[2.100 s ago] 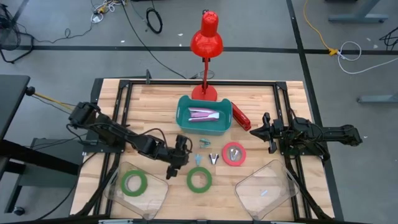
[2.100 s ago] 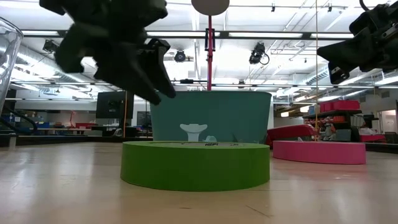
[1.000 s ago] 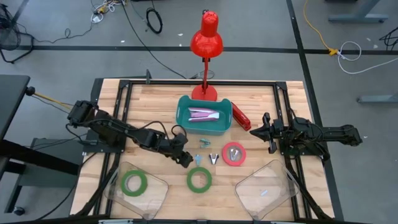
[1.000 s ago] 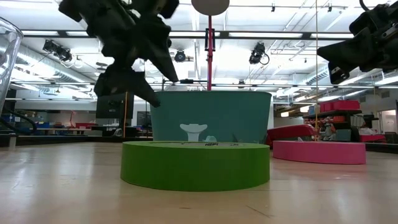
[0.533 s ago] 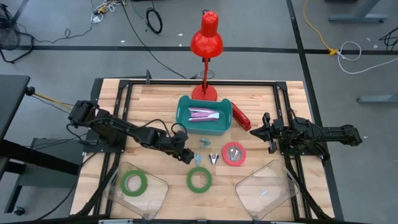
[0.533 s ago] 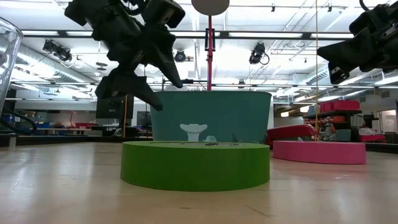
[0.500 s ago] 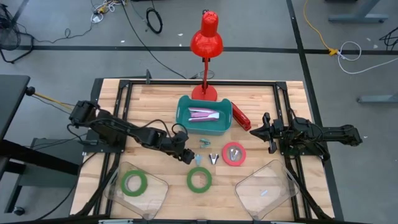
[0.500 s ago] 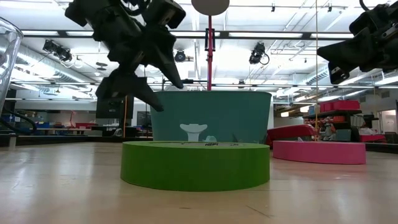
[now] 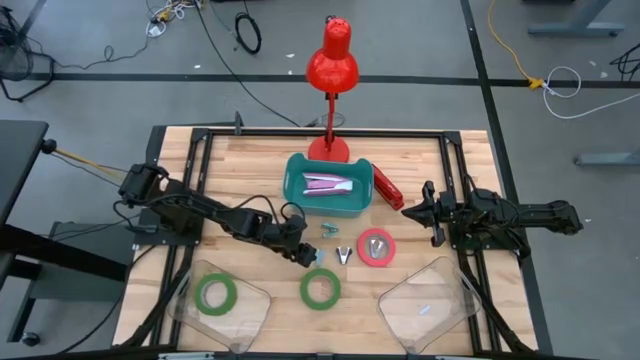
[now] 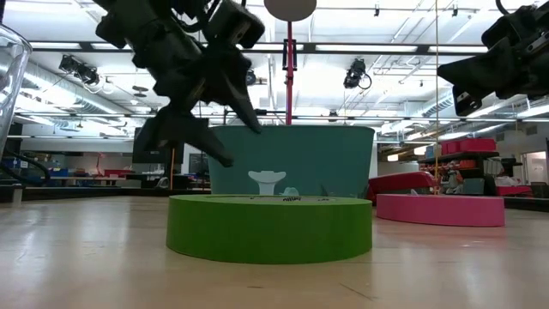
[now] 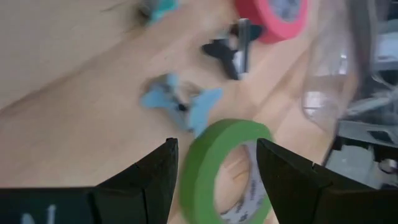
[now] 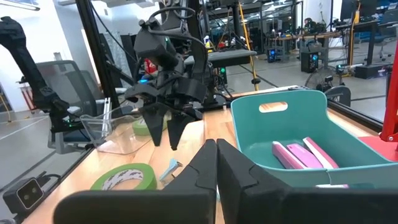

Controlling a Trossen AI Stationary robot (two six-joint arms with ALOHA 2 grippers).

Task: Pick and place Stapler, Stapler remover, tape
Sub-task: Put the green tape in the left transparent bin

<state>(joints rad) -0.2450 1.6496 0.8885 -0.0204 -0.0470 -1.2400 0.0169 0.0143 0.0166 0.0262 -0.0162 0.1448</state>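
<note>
My left gripper is open and empty, above the table, just left of a light blue staple remover. Its wrist view looks past the open fingers at a green tape roll lying flat on the table. A black staple remover, a teal one and the red-pink tape roll lie nearby. A second green roll lies in the clear left tray. The red stapler lies right of the teal bin. My right gripper is shut and empty at the table's right.
A teal bin holding pink items stands at the table's middle back, with a red desk lamp behind it. Clear plastic trays sit at the near left and near right. Black frame rails run along the table's sides.
My left gripper has moved a little toward the table's right edge and dropped lower, toward the light blue staple remover, staying open. Nothing on the table has moved.
</note>
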